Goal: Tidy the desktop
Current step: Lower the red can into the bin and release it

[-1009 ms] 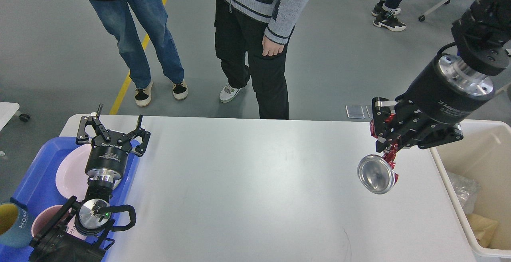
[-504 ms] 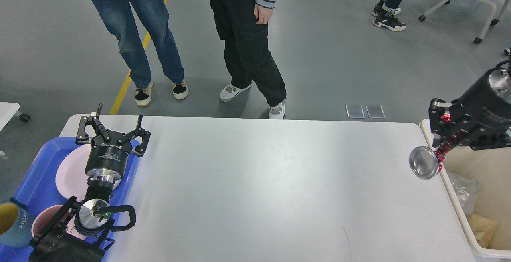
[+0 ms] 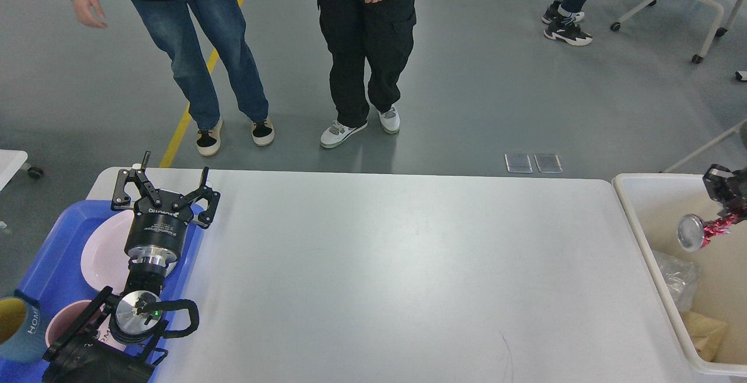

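Note:
The white desktop fills the middle of the head view. My right gripper is at the far right edge, over the cream bin, and is shut on a crushed red can whose silver end faces me. The can hangs above the inside of the bin. My left gripper is open and empty, above the far end of the blue tray at the table's left.
The tray holds a pink plate, a pink bowl and a blue mug. The bin holds a clear plastic bag and brown paper. Two people stand beyond the table's far edge.
My right arm has carried the crushed can rightwards, from above the table's right part to over the bin. The left arm has not moved. The person in black trousers shifted their feet.

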{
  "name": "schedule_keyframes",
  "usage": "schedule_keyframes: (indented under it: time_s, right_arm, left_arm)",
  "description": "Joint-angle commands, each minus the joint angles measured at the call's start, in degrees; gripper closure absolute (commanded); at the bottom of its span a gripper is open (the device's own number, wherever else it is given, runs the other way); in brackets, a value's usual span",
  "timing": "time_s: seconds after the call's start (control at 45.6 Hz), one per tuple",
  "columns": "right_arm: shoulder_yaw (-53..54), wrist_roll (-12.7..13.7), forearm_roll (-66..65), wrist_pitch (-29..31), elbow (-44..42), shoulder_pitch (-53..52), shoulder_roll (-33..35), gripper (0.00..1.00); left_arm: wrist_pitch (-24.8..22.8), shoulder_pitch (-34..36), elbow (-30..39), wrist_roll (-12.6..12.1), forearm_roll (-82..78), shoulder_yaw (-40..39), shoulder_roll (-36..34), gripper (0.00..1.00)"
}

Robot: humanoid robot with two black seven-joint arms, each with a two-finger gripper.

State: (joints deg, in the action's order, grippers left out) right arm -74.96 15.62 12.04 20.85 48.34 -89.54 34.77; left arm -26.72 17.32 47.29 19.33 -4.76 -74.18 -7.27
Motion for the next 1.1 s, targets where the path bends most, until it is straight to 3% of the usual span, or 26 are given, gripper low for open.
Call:
schedule_keyframes:
  time_s: [0.0, 0.175, 0.46, 0.746, 1.074]
  right_arm:
    - [3.9, -0.1, 0.0, -9.8, -9.6, 13.8, -0.3, 1.0]
    - [5.9, -0.2, 0.1, -25.2, -19.8, 30.2, -4.8, 1.0]
    - [10.8, -0.4, 0.8, -27.5, -42.2, 52.8, -13.6, 1.0]
    - [11.7, -0.4, 1.1, -31.5, -43.3, 56.8, -16.5, 1.0]
    - [11.9, -0.2, 1.1, -31.5, -43.0, 57.7, -16.7, 1.0]
  left_arm:
    - [0.0, 0.0, 0.0, -0.1, 0.0, 0.0, 0.0, 0.04]
    - [0.0, 0.0, 0.0, -0.1, 0.0, 0.0, 0.1, 0.04]
    - [0.0, 0.0, 0.0, -0.1, 0.0, 0.0, 0.0, 0.04]
    - [0.0, 0.0, 0.0, 0.0, 0.0, 0.0, 0.1, 0.04]
    - [0.0, 0.0, 0.0, 0.0, -0.1, 0.0, 0.1, 0.04]
